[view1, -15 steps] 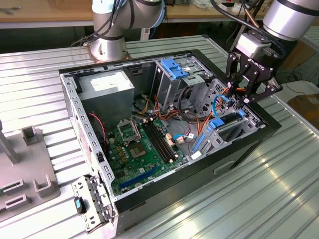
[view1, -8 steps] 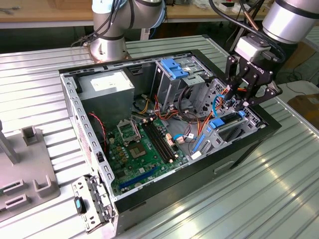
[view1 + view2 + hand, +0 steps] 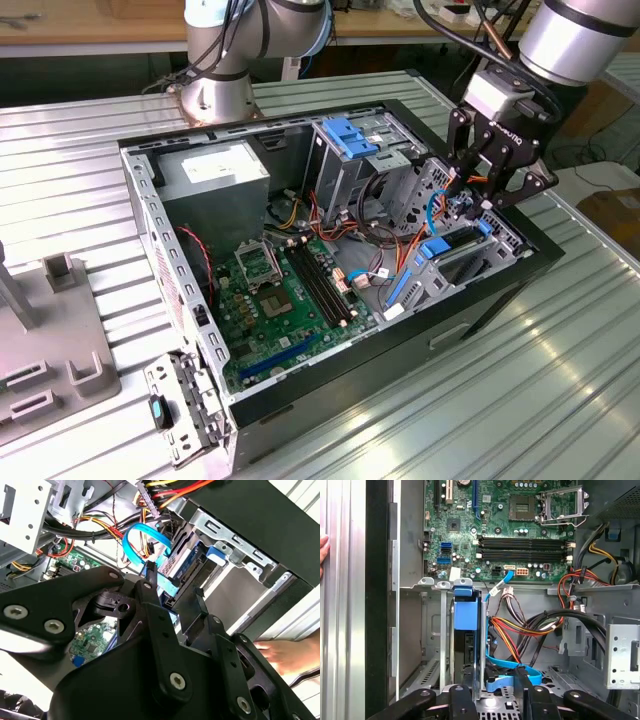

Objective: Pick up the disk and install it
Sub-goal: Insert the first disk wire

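Blue-railed, dark-bodied, standing on edge inside the metal drive cage (image 3: 440, 630): the disk (image 3: 465, 615). Cage at the corner of the open computer case (image 3: 350, 372) toward the exterior view's right, case resting on the ribbed metal tabletop (image 3: 560, 400). Disk partly down its slot, blue tab end toward the green motherboard (image 3: 520, 540).

Hovering just over that cage: the hand (image 3: 492, 687), partly open, with the disk between its fingers. One finger on either side of the disk's near end, touching or just short of it; hard to say which.

Picking up apparently done, judging from the disk's place in the slot; seating now the step in hand. Calls for a straight push along the rails, kept square to the cage to avoid jamming. Worth minding the pale blue data cable (image 3: 515, 672) and the orange and yellow wires (image 3: 510, 635) just beside the slot: easy to pinch or snag. No telling from these views whether fully latched.
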{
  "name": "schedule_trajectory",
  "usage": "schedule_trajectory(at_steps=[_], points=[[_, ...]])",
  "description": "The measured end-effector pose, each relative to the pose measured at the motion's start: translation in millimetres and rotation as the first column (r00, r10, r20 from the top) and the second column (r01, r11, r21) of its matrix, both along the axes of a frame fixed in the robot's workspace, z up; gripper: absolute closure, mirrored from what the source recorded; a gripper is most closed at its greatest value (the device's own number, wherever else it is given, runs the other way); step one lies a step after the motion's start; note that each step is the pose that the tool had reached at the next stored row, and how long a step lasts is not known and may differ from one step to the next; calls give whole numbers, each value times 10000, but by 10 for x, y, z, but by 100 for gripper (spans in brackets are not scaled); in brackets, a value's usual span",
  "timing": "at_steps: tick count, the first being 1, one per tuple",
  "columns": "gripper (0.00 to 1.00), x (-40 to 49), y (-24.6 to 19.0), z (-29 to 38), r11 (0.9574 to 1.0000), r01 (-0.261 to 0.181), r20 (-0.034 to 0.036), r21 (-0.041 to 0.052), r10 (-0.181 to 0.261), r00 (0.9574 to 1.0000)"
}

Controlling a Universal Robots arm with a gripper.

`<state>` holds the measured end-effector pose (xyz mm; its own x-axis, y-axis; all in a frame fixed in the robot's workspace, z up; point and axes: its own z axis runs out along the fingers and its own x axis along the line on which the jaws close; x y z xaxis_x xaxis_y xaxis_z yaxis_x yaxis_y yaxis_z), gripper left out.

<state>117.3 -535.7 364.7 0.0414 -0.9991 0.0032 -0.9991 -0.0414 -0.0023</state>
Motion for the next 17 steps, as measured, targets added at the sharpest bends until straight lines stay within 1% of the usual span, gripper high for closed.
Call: schedule_trajectory(at_steps=[1,2,7,8,10,11,12,13,17], points=[[57,0,0,0,10000,0,0,1,0,10000],[64,0,0,0,10000,0,0,1,0,10000],[64,1,1,0,10000,0,0,2,0,10000],[64,10,0,1,10000,2,-3,40,-2,10000],[64,19,-5,28,9995,5,-6,302,-5,10000],[64,21,-29,31,9993,5,-6,361,-4,10000],[64,22,-70,31,9993,5,-6,361,-5,10000],[64,22,-93,30,9993,5,-6,361,-5,10000],[64,22,-95,22,9994,5,-6,360,-5,10000]])
